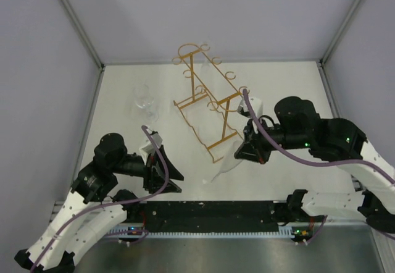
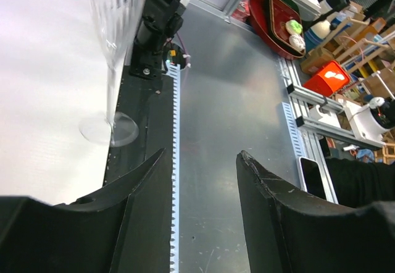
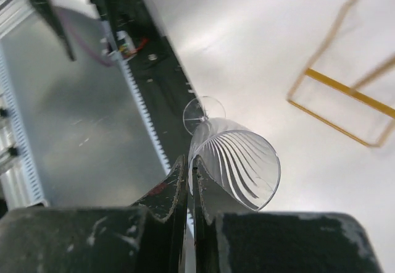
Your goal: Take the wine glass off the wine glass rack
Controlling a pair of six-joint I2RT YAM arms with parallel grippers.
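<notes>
My right gripper (image 1: pixel 242 151) (image 3: pixel 190 160) is shut on the rim of a clear wine glass with a ribbed bowl (image 3: pixel 241 162), one finger inside and one outside. The glass (image 1: pixel 225 159) hangs tilted, clear of the gold wire rack (image 1: pixel 203 94) (image 3: pixel 345 91), with its foot (image 3: pixel 203 112) low towards the table's near edge. It also shows in the left wrist view (image 2: pixel 114 50), stem and foot down. My left gripper (image 1: pixel 168 175) (image 2: pixel 200 155) is open and empty, high over the near left, apart from the glass.
A second clear stemmed glass with a rounded bowl (image 1: pixel 145 102) stands on the table left of the rack. Grey walls enclose the table on three sides. A black strip and metal plate (image 2: pixel 228 100) run along the near edge.
</notes>
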